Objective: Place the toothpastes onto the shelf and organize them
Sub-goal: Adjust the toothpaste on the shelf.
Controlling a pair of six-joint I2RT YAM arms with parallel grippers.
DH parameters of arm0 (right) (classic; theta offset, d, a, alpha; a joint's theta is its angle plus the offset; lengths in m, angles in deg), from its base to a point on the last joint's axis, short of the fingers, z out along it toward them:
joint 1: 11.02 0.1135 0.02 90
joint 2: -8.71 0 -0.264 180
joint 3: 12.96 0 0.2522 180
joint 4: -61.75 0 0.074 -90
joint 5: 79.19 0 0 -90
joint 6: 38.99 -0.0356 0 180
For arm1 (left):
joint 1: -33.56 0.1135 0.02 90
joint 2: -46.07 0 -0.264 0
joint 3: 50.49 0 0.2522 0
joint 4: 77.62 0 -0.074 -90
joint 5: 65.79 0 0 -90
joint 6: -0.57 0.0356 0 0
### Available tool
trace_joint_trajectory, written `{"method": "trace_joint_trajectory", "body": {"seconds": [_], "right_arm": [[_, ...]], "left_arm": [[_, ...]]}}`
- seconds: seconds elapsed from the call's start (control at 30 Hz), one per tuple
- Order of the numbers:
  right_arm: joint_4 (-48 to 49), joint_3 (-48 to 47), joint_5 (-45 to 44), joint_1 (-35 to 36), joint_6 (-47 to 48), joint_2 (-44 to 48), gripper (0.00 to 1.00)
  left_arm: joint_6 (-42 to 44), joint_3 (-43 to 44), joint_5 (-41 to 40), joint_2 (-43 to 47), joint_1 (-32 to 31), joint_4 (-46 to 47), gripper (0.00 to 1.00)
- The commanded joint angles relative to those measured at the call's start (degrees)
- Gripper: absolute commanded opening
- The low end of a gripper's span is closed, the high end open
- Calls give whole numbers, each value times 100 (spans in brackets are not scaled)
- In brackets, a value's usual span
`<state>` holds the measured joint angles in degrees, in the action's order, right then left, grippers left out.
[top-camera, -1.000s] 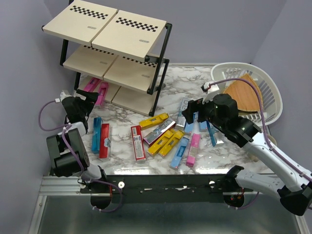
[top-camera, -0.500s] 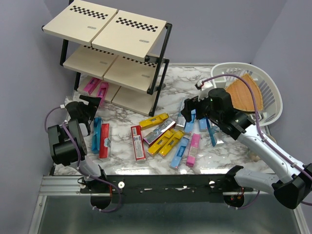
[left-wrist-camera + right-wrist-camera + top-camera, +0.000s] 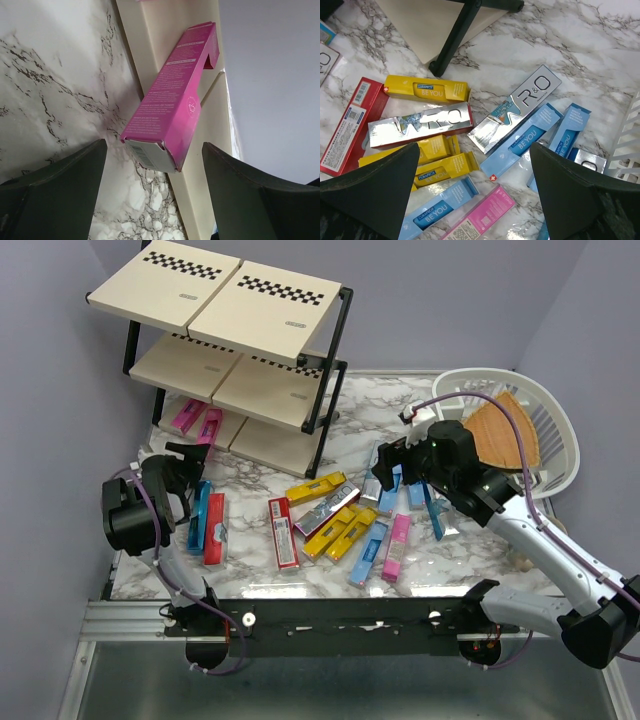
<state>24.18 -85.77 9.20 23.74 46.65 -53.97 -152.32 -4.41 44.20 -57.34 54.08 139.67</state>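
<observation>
The shelf (image 3: 230,340) stands at the back left. Two pink toothpastes (image 3: 186,415) (image 3: 209,427) lie on its bottom board (image 3: 270,445). My left gripper (image 3: 188,462) is open and empty, just in front of them. In the left wrist view the gripper (image 3: 154,146) faces one pink box (image 3: 172,112), whose near end overhangs the board edge (image 3: 210,200). My right gripper (image 3: 385,465) is open and empty above the central pile. The right wrist view shows the gripper (image 3: 474,150) over silver (image 3: 520,107), yellow (image 3: 427,90), light blue (image 3: 525,140) and pink (image 3: 480,212) boxes.
A blue box (image 3: 198,515) and a red box (image 3: 215,528) lie near my left arm, another red box (image 3: 283,532) further right. A white basket (image 3: 470,375) with a wooden wedge board (image 3: 500,435) stands at the back right. The shelf's black leg (image 3: 455,37) is near the pile.
My left gripper has moved down in front of the pink box on the bottom board. My right gripper stayed nearly still over the pile.
</observation>
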Motion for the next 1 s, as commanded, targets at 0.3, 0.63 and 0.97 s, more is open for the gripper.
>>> {"method": "trace_joint_trajectory", "body": {"seconds": [0.3, 0.63, 0.97], "right_arm": [[-150, -248, -85, -40, 251, -87, 100], [-167, -283, -121, -40, 330, -131, 100], [-220, -397, -191, -40, 383, -227, 100]], "left_arm": [[-618, -77, 110, -530, 67, 1399, 76], [-733, 29, 137, -662, 102, 1566, 61], [-795, 380, 260, -847, 374, 1426, 51]]}}
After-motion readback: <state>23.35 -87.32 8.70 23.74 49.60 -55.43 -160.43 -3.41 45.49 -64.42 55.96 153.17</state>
